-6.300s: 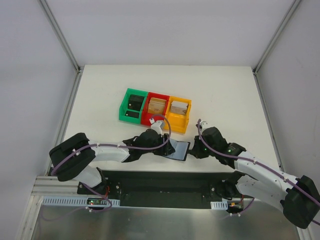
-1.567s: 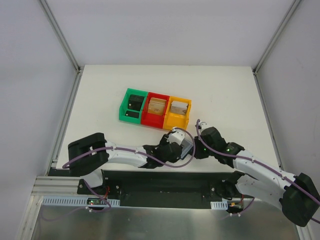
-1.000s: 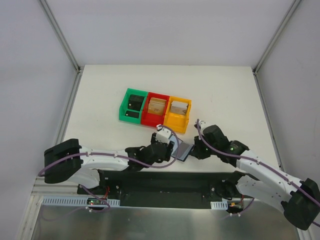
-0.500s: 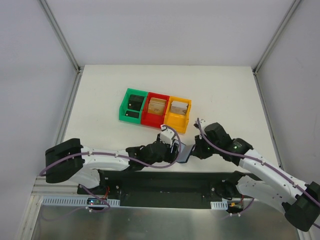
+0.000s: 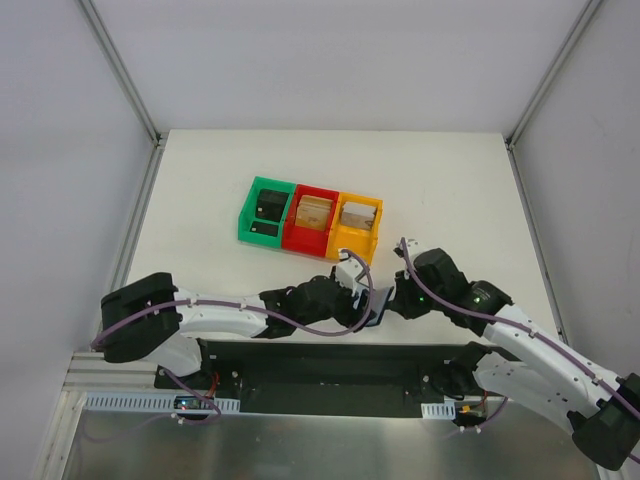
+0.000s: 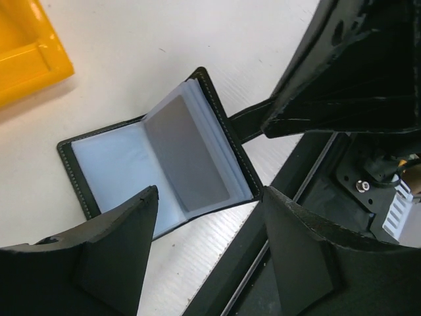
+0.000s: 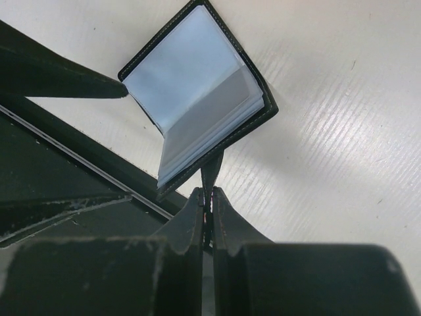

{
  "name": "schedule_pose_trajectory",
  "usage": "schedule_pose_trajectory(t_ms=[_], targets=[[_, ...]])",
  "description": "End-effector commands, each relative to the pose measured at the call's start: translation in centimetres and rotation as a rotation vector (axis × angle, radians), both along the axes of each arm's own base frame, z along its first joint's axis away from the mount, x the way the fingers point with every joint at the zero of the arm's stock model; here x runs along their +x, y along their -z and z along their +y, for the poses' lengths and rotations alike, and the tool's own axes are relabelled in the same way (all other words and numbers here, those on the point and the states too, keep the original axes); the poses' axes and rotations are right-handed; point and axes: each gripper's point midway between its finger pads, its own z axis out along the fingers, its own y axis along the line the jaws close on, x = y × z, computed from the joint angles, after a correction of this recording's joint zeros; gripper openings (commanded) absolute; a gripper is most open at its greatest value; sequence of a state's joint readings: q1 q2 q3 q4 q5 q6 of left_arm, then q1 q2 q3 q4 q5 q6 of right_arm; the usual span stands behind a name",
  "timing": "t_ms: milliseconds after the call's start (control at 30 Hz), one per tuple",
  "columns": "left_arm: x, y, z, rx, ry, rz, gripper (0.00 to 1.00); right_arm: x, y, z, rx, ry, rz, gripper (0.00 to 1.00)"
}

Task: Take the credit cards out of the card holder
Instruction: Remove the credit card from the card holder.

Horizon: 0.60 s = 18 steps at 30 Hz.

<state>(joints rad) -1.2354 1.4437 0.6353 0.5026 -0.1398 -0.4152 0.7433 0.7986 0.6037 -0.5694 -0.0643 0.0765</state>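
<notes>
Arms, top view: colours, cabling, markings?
White link shells on the left arm and right arm, with black joint housings. A purple cable runs along each. Green lights show on the right one. Wedge-shaped black fingers. No markings legible.

A robotics lab cell is being indicated: a white surface [image 5: 440, 190] bearing coloured bins [image 5: 296, 240] is being enclosed by blank panels [image 5: 330, 60] and aluminium framing [image 5: 120, 70].

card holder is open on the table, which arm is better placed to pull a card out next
Left, probably. The left gripper is open, poised over the card holder and its clear sleeves. The right gripper is shut on a thin black tab at the holder's edge, steadying it.
</notes>
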Motion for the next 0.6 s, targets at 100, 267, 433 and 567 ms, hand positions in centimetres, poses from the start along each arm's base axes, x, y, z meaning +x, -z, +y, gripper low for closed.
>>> schedule_pose_trajectory(t_ms=[100,267,433,567], targets=[[-1.1,-0.5,-2.3,-0.024,0.16,-0.068,0.64,0.4,-1.0,0.1,0.02,0.02,-0.006,0.0],[-1.5,0.8,-1.2,-0.022,0.194,-0.125,0.61,0.4,-1.1,-0.1,0.027,0.025,-0.003,0.0],[-1.2,2.1,-0.2,0.017,0.195,-0.243,0.61,0.5,-1.0,-0.1,0.022,0.029,0.001,0.0],[-1.0,2.6,-0.4,0.072,0.198,-0.326,0.62,0.6,-1.0,-0.1,0.017,0.028,0.003,0.0]])
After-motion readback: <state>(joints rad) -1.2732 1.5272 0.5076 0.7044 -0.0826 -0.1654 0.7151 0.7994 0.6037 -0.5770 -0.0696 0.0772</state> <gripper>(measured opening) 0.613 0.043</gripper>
